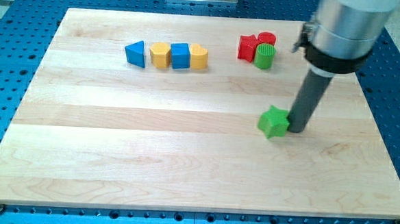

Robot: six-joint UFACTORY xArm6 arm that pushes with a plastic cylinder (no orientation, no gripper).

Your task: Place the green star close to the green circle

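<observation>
One block to move: green star (274, 121), frame centre-right | my tip (296, 130) touches its right; no fingers | you circle below, push up toward green circle (264, 56).

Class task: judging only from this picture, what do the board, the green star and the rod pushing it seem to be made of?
Board: pale wood, visible grain and plank seams, satin finish. Green star: probably painted wood or plastic; its flat, even colour leaves that open. Rod: dark and matte, perhaps plastic or rubber-coated; my tip sits against the star's right side. The collar above looks like brushed metal.
</observation>
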